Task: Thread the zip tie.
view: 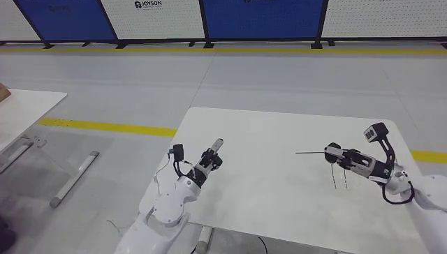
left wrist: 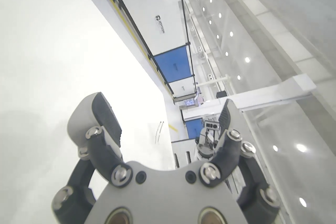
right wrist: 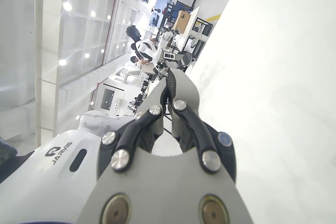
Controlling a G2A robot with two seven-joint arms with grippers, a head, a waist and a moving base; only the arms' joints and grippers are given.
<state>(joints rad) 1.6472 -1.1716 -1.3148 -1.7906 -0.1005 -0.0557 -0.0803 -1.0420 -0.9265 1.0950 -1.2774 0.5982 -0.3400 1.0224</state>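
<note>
Right pincer: I am clamping my right pincer (view: 330,152) shut on one end of the zip tie (view: 311,153), holding it above the right part of the table (view: 265,191)
Zip tie: it is sticking out of that pincer as a thin dark line, lying roughly level, with its free tip pointing across the table toward my left arm; I am not making out whether the head or the tail is the clamped end
Left pincer: my left pincer (left wrist: 168,117) is gaping wide with nothing between its fingers, hanging over the left part of the table
Deciding relation: the tie's long axis is running side to side, aiming from my right pincer toward my left one, while the free tip is sitting well apart from the left pincer
Nearer arm: the right is gripping the tie, so I am judging that the left arm is the one needing to cross to the tip and take it end-on
Spare ties: two spare ties (view: 340,177) are lying side by side on the table just beside my right pincer
</note>
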